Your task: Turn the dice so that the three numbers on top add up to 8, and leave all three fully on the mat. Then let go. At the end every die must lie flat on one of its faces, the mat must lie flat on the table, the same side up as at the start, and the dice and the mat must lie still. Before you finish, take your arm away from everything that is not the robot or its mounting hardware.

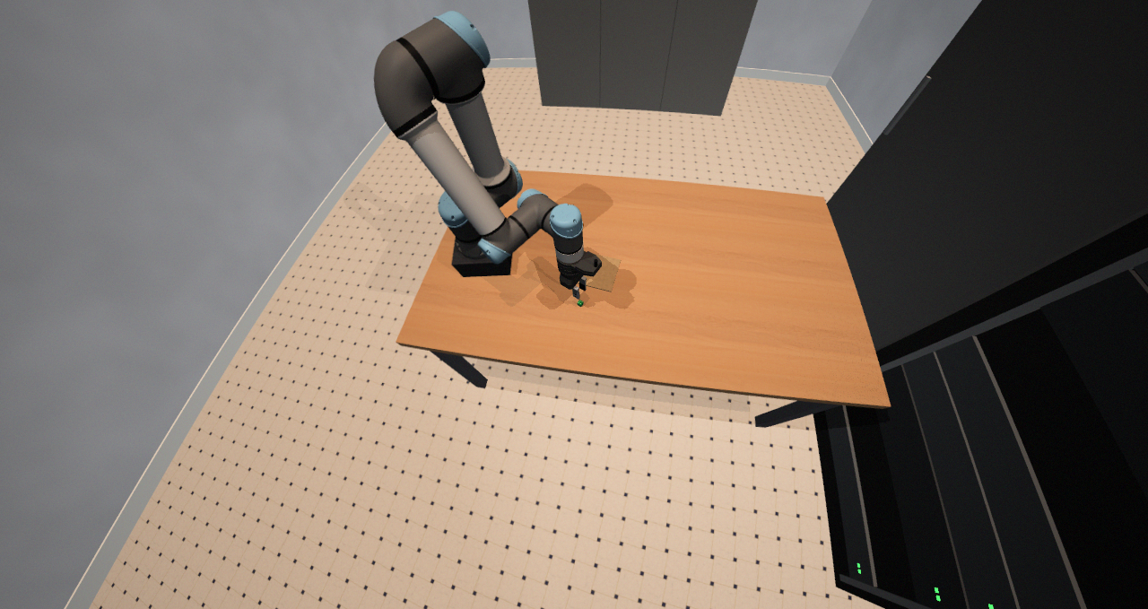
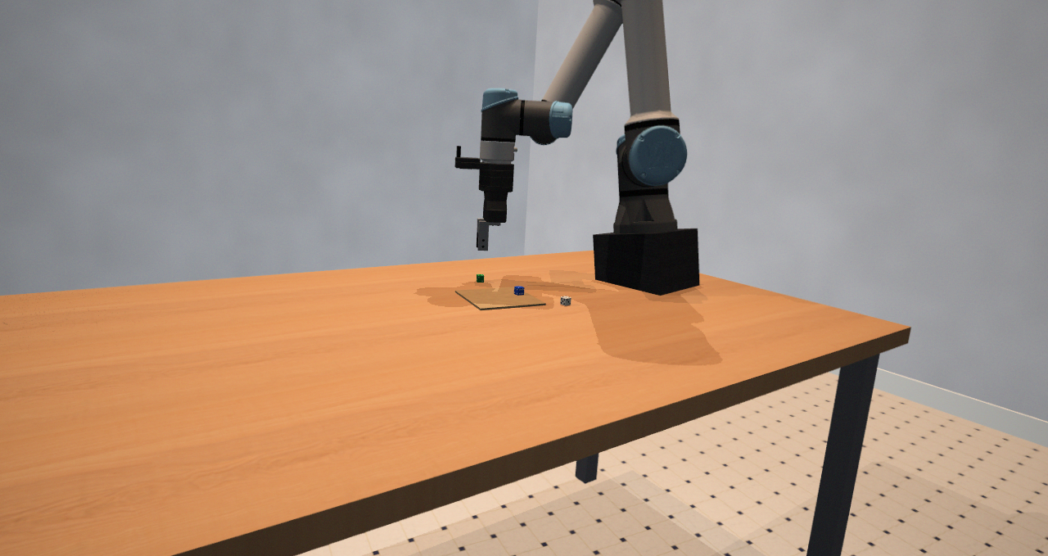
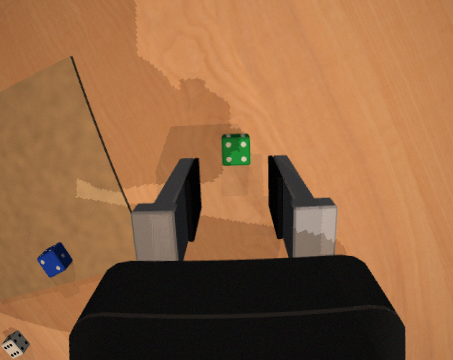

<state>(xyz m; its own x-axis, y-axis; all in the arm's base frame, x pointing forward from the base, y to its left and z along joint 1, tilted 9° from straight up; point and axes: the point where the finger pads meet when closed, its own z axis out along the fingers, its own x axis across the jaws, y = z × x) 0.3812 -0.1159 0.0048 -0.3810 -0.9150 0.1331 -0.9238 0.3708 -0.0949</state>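
My gripper (image 1: 579, 289) (image 2: 481, 246) (image 3: 234, 182) is partly open and empty, pointing down above the table. The green die (image 1: 580, 303) (image 2: 480, 278) (image 3: 236, 151) lies flat on the table off the mat, below the gap between the fingers; its top shows 4. The blue die (image 2: 518, 290) (image 3: 54, 259) is on the tan mat (image 1: 607, 276) (image 2: 490, 300) (image 3: 36, 150) near one edge, with 2 on top. The white die (image 2: 566, 301) (image 3: 16, 344) is on the table beyond the mat; its top looks like 6. The arm hides the blue and white dice in the top view.
The wooden table (image 1: 722, 284) (image 2: 293, 377) carries the mat and dice. The arm's black base (image 1: 482, 263) (image 2: 644, 259) stands at one end of the table. The arm's shadow falls over part of the mat and table.
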